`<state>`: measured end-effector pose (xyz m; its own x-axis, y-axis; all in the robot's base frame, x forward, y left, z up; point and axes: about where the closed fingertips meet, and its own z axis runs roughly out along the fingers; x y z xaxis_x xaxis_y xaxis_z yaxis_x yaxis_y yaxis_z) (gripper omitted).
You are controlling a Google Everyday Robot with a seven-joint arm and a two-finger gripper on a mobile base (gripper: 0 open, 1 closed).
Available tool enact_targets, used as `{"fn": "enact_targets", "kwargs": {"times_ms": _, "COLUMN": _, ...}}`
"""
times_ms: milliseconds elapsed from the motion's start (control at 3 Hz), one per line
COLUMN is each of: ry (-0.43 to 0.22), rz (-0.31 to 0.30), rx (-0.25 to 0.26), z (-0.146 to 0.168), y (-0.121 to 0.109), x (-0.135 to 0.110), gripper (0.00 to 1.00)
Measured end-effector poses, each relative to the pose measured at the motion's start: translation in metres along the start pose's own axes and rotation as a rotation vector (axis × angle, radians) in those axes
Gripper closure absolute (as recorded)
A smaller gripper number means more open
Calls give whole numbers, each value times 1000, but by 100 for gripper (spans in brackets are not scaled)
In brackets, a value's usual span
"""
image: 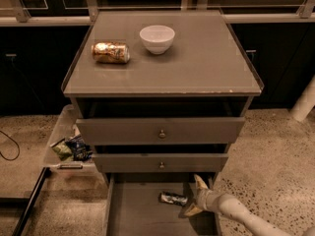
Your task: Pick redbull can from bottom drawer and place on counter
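Observation:
The redbull can [173,198], slim, silver and dark blue, lies on its side on the floor of the open bottom drawer [135,215]. My gripper [193,196] reaches into the drawer from the lower right, its fingers spread open just right of the can, one above and one below its end. The counter [206,63] is the glossy grey-brown cabinet top above.
A gold can [110,52] lies on its side and a white bowl [157,38] stands on the counter. Two upper drawers with brass knobs [161,133] are slightly open. A clear bin with snack bags [71,148] sits left of the cabinet.

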<state>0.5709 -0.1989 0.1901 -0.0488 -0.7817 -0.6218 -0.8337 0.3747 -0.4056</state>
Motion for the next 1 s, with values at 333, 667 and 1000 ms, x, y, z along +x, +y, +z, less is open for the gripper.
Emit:
{"fn": "enact_targets", "kwargs": {"times_ms": 333, "ry": -7, "rz": 41, "rx": -85, "z": 14, "y": 13, "x": 0, "gripper": 0}}
{"fn": "enact_targets", "kwargs": {"times_ms": 667, "ry": -47, "rz": 112, "rx": -177, "z": 29, "y": 25, "x": 0, "gripper": 0}}
{"fn": "enact_targets", "kwargs": {"times_ms": 1000, "ry": -105, "rz": 203, "rx": -266, "z": 41, "y": 35, "x": -3, "gripper": 0}}
